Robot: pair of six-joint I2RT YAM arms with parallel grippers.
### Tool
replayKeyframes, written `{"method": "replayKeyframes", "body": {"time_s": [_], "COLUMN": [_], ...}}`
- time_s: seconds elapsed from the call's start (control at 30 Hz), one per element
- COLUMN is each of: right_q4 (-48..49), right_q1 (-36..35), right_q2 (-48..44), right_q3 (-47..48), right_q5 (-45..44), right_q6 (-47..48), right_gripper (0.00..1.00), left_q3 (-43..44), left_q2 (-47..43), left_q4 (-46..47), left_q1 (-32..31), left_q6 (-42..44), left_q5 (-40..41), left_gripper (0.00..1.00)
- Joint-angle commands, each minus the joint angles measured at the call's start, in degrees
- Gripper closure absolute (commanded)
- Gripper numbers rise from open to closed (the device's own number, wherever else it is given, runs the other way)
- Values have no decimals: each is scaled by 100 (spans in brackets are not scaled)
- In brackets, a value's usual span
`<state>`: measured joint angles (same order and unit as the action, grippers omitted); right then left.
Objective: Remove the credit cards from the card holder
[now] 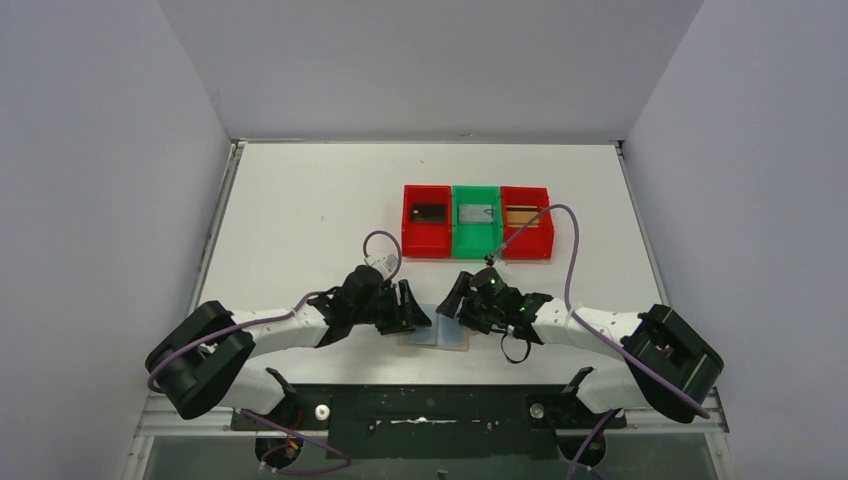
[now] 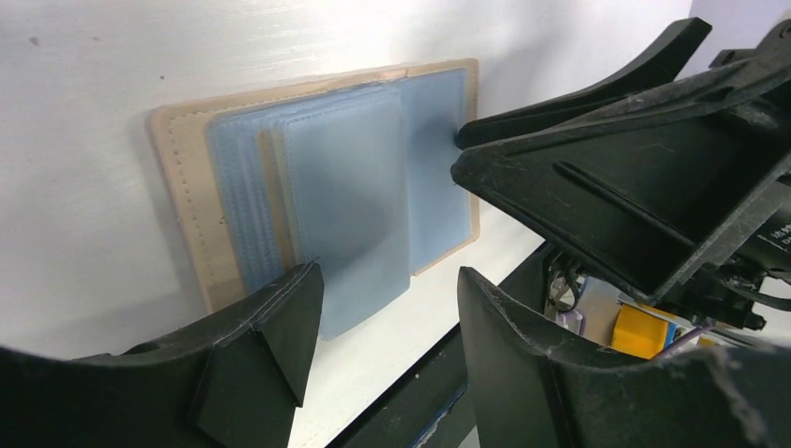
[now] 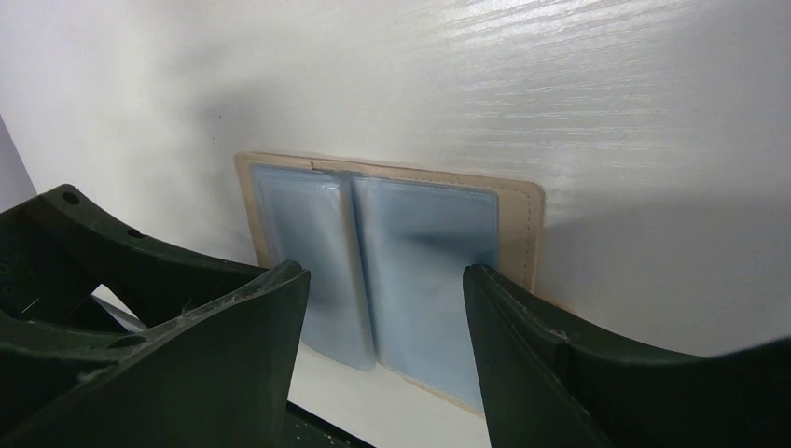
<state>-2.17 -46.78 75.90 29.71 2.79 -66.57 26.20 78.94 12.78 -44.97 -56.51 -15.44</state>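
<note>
Found card holder [image 1: 438, 335] spread flat near front edge of table [image 1: 300, 220], blue-grey pockets up for access. Noted left gripper [image 2: 387, 289] and right gripper [image 3: 387, 280] released, jaws apart, empty, poised low over either panel. Spotted credit cards [image 1: 476, 213] one per tray [image 1: 477, 249], well apart from holder; pockets apparently emptied.

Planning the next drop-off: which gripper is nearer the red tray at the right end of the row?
Right. The right gripper is on the near side of that red tray, slightly left; the left gripper is farther left, across the card holder.
</note>
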Motion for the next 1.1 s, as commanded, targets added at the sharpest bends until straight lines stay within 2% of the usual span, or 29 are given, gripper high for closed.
{"method": "replayKeyframes", "body": {"time_s": [0.0,0.4,0.5,0.63,0.73,1.07], "right_q4": [87,47,25,-3,-15,-46], "right_q1": [29,30,29,29,29,29], "right_q2": [120,114,110,100,108,142], "right_q3": [-36,-1,10,11,33,70], "right_q5": [-73,-69,-70,-90,-85,-77], "right_q6": [8,13,21,13,22,50], "right_gripper": [37,37,37,37,37,37], "left_q3": [221,228,383,509,586,495], "left_q2": [38,224,65,-349,-426,94], "left_q4": [577,723,254,-576,-947,-447], "left_q1": [-53,-60,-67,-57,-47,-94], "left_q6": [-20,-68,49,215,305,220], "left_q5": [-229,-299,-23,594,759,295], "left_gripper": [46,47,49,45,43,43]}}
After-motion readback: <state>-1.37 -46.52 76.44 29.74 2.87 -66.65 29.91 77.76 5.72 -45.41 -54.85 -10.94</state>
